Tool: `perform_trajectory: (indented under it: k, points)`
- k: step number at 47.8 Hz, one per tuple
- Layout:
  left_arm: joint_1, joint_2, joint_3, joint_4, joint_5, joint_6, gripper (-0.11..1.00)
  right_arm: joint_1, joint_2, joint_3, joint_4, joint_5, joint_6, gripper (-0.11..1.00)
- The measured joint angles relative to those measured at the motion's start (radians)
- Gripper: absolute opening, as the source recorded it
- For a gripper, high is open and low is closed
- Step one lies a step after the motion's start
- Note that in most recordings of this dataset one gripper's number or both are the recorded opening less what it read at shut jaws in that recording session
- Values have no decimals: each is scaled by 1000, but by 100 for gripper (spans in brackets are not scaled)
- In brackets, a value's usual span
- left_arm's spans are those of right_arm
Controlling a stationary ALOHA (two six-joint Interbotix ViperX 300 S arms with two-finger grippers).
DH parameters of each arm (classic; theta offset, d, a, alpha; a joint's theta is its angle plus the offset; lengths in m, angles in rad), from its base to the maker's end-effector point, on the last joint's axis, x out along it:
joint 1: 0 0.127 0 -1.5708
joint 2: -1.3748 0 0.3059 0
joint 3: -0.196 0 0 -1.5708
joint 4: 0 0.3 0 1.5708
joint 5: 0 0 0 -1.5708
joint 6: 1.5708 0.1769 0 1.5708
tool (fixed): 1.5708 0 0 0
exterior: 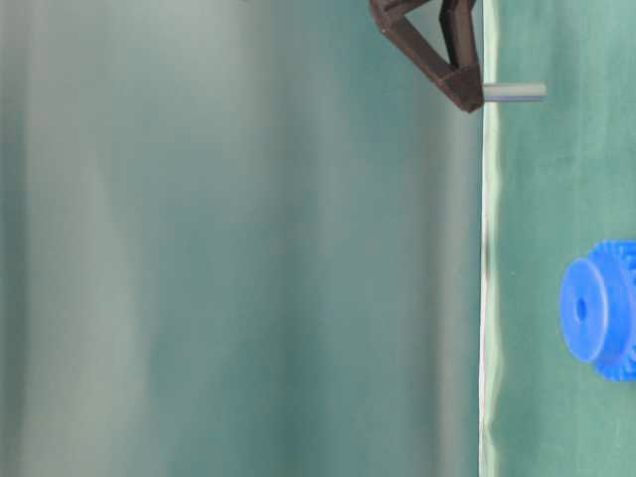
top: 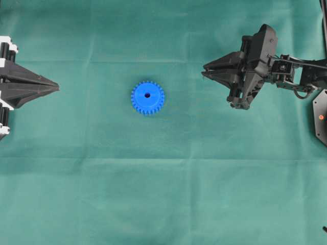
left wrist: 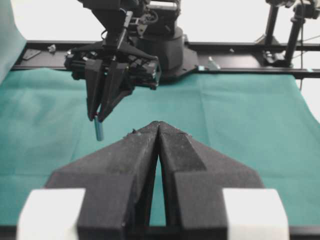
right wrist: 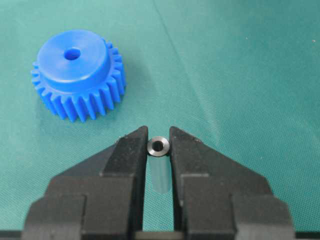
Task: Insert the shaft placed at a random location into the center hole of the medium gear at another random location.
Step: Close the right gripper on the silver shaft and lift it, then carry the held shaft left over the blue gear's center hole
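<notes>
From where I stand, the nearest thing to the right wrist camera is the right gripper (right wrist: 159, 146), clenched on the shaft (right wrist: 159, 146), which sits pinched between the two fingertips with its hollow end facing the lens. Just beyond it lies the medium gear (right wrist: 76, 73) flat on the green cloth (right wrist: 240, 75), hub up, the center hole (right wrist: 72, 53) open and unobstructed.

The step in hand, I judge, is carrying the pin over to the gear. To do it well the arm should keep the shaft upright, line its lower tip squarely over the hole before descending, and lower slowly; the pin looks about as wide as the hole, so any tilt would likely catch it on the hub's rim or shove the gear sideways.

The overhead view shows what the wrist view cannot: the gear (top: 147, 97) lies near the table's middle, well apart from the right gripper (top: 204, 71), while the left gripper (top: 55, 88) rests closed and empty at the far edge. That view hides the pin altogether. The table-level view shows the shaft (exterior: 515, 91) projecting from the fingertips toward the cloth, and the left wrist view shows it (left wrist: 99, 130) hanging clear of the cloth.
</notes>
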Motion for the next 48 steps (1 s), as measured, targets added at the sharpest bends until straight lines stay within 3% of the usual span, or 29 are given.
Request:
perform_trajectory:
  k: [21, 48]
  points:
    - [0, 0, 0, 0, 0, 0, 0, 3, 18, -31, 0, 2, 0, 14]
    - [0, 2, 0, 0, 0, 0, 0, 101, 229, -318, 0, 32, 0, 14]
